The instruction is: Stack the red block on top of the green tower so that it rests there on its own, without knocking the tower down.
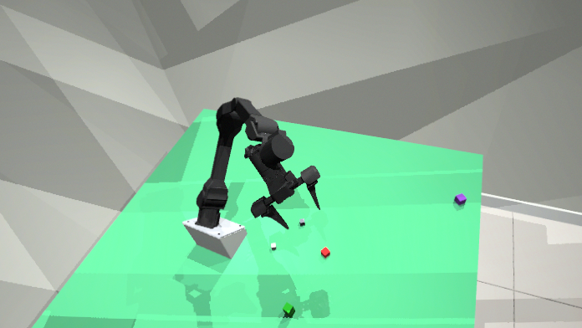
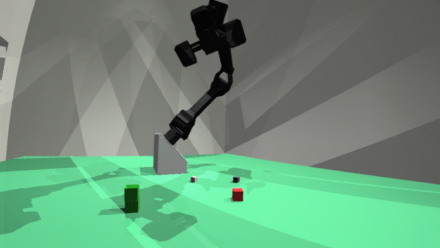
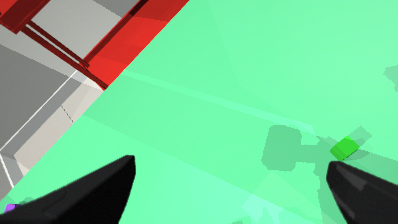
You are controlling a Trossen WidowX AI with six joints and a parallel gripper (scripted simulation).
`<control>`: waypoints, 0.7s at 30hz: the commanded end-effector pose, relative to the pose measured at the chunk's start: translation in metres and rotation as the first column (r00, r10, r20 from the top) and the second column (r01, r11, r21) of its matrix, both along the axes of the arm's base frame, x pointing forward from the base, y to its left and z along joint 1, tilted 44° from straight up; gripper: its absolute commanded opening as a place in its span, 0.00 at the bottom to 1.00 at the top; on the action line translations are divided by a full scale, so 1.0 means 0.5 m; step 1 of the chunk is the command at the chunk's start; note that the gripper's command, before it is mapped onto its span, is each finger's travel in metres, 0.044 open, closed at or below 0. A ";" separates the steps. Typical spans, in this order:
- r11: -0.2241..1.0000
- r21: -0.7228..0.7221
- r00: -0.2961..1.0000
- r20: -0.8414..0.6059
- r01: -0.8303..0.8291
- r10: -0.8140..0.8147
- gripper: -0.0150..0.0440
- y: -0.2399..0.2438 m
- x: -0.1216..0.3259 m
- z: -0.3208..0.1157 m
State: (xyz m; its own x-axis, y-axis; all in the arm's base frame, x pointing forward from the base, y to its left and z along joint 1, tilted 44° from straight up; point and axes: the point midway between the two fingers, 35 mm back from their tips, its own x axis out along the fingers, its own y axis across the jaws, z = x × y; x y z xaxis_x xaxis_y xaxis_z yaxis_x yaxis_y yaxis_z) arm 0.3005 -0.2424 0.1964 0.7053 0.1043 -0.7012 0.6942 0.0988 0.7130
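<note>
The red block (image 1: 325, 252) (image 2: 238, 195) sits flat on the green table top (image 1: 397, 243) (image 2: 300, 221). It does not show in the wrist view. The green tower (image 1: 288, 309) (image 2: 131, 198) (image 3: 345, 148) is two green blocks stacked upright, apart from the red block. In the wrist view it shows just beyond the right fingertip. My gripper (image 1: 303, 218) (image 3: 230, 166) is wide open and empty. It hangs high above the table, fingers slanting down, touching neither block. In the exterior view its fingers point towards the camera.
A small white cube (image 1: 273, 246) (image 2: 194, 179) and a small dark cube (image 1: 302, 222) (image 2: 236, 179) lie between the arm's base (image 1: 236, 243) (image 2: 169, 161) and the red block. A purple block (image 1: 460, 199) (image 3: 10, 207) lies near the far right table edge. A red structure (image 3: 145, 37) stands beyond the table.
</note>
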 end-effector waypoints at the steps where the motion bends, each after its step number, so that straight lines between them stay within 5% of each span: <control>1: 0.991 0.027 0.991 -0.022 -0.131 0.132 1.00 0.052 0.045 -0.034; 21: 0.692 0.281 0.693 -0.114 -0.665 0.712 1.00 0.395 0.172 -0.244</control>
State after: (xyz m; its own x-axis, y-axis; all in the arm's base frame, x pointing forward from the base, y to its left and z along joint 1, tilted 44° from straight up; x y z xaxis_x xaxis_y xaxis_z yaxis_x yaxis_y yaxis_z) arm 0.3839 -0.0694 0.0859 0.2948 0.6146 -0.7317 0.6336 0.4475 0.6311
